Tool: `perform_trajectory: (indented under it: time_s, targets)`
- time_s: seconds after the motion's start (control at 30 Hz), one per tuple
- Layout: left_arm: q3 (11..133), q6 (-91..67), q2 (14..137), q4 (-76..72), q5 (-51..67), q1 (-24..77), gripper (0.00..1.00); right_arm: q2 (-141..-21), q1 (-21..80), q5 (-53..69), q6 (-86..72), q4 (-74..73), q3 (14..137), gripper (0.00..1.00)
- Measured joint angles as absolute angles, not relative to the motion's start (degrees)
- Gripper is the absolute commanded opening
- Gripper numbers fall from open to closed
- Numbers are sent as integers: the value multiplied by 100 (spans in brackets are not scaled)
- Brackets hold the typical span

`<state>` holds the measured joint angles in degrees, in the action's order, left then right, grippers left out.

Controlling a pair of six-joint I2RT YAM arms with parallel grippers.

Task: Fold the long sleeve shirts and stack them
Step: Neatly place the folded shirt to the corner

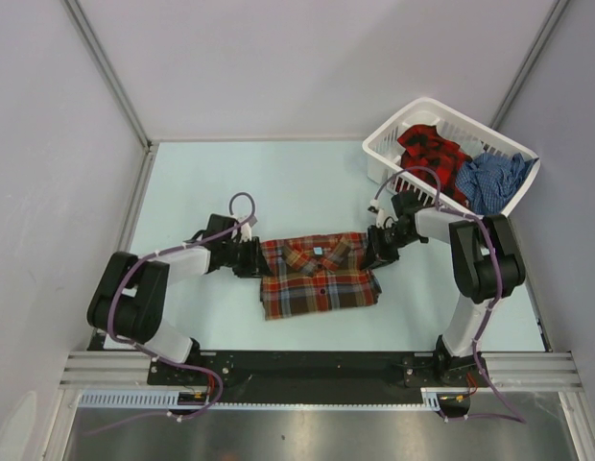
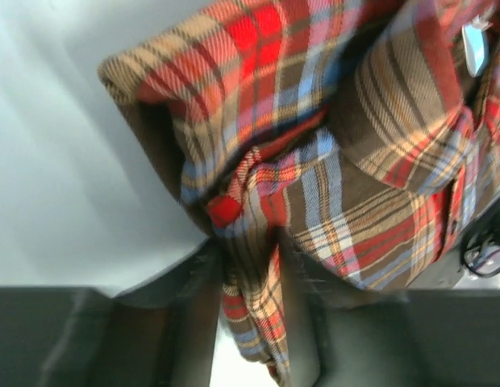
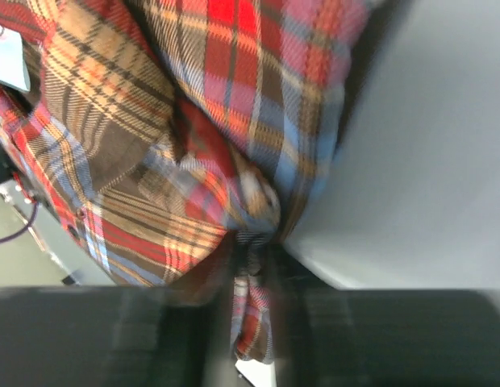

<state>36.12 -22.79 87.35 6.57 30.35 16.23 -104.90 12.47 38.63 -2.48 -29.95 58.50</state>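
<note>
Brown plaid shirt point(image 1: 317, 277) lies on the bench point(image 1: 202, 187) as a rough rectangle directly between the two claws, collar on the far side and buttoned front facing up. The left claw point(image 2: 248, 270) is clamped on a bunched fold of plaid at the shirt's left edge (the cloth runs down between its fingers in the wrist view). The right claw point(image 3: 252, 270) is likewise pinched on a gathered fold at the shirt's right edge. Beyond the right claw and off to its right sits a white laundry basket point(image 1: 379, 154), holding the red-and-black plaid shirt point(image 1: 430, 149) and, beside it, the blue checked shirt point(image 1: 491, 181).
</note>
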Motion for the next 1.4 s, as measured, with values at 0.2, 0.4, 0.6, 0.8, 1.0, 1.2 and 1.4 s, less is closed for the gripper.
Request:
perform_trajectory:
  time_s: [0.2, 0.4, 0.6, 0.8, 1.0, 1.2, 1.4]
  targets:
    - [3948, -2097, 9002, 969, 2917, 1647, 0, -10512, 1487, 3647, -493, -2794, 5883, 0]
    - [4495, -1441, 8997, 1662, 2438, 1376, 0, -10532, 1806, 3122, -709, -2659, 6488, 0]
    - [5852, -617, 9356, 1841, 1876, 963, 0, -11312, 2036, 2587, -733, -2296, 8318, 0]
    - [7511, -45, 10757, 1439, 1382, 880, 0, -12608, 2036, 1896, -659, -1841, 9896, 0]
    - [9238, 209, 12261, 1164, 1164, 871, 0, -13810, 2018, 1170, -456, -1437, 11168, 0]
    - [10565, 423, 13043, 1109, 1048, 871, 0, -14438, 1999, 733, -244, -1149, 12178, 0]
    - [11249, 637, 13563, 1090, 891, 871, 32, -14682, 1940, 530, -143, -770, 12573, 58]
